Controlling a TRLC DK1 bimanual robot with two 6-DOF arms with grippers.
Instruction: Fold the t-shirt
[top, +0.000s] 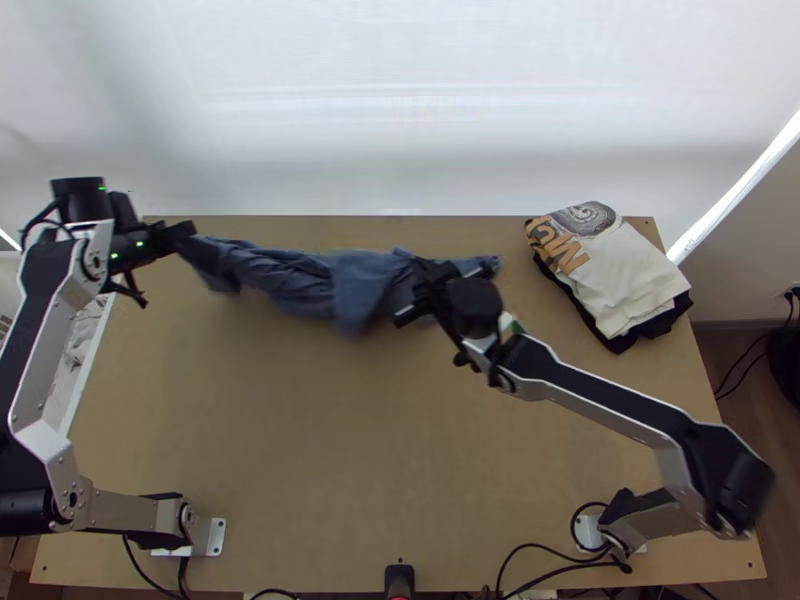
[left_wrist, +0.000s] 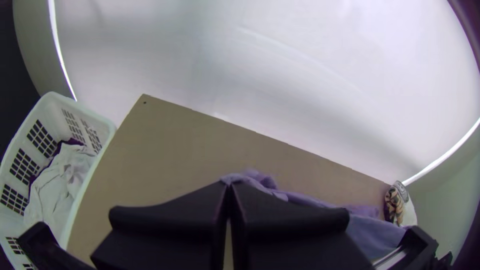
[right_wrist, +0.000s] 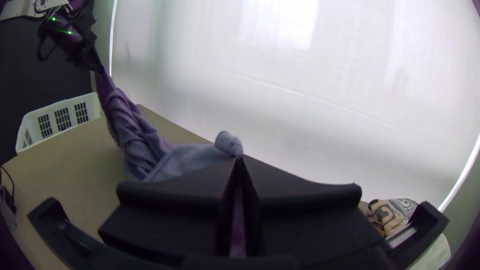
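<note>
Bunched lengthwise, the blue t-shirt (top: 357, 290) stretches along the counter (top: 300, 430) from ten o'clock to one. The left hand (top: 185, 232), at ten, pinches its raised end, fingers closed; the right hand (top: 418, 292), around twelve, also clamps cloth between closed fingers. Stacked clothes (top: 625, 275) lie at two.

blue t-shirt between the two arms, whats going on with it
The robot's left gripper and right gripper both have their fingers shut on the blue t-shirt, which hangs bunched in a long strip between them, its left end lifted above the table. It isn't folded yet. On the table's far right, a cream printed shirt lies on dark cloth.
</note>
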